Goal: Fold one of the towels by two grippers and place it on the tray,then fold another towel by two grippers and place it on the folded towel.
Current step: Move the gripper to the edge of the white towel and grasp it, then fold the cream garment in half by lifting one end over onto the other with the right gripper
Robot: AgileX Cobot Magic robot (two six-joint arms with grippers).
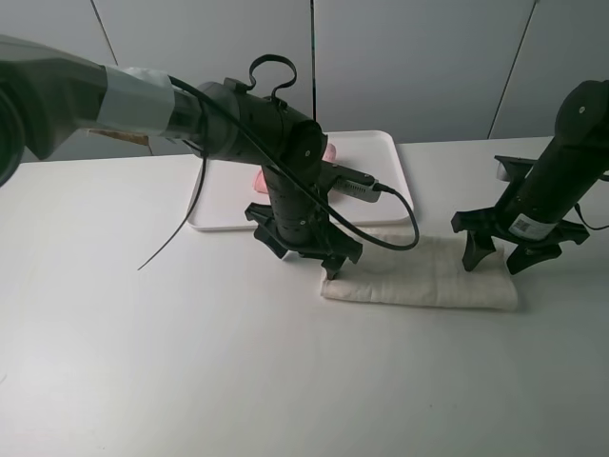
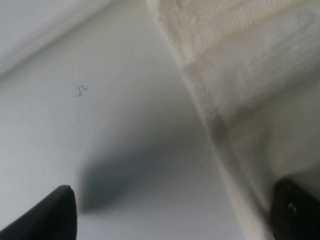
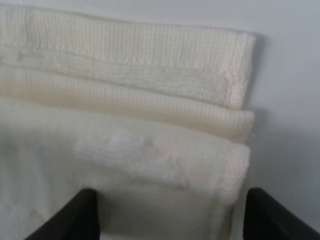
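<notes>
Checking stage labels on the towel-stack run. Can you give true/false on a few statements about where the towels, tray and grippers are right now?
1. The pink towel lies on the tray. True.
2. The cream towel is stacked on the pink towel. False: it lies on the table, in front of the tray.
3. The left gripper is shut. False: its jaws stand wide apart at one end of the cream towel.
4. The right gripper is at the cream towel's other end. True.
5. The cream towel is spread out in a single layer. False: it is folded, and stacked layers show in the right wrist view.
</notes>
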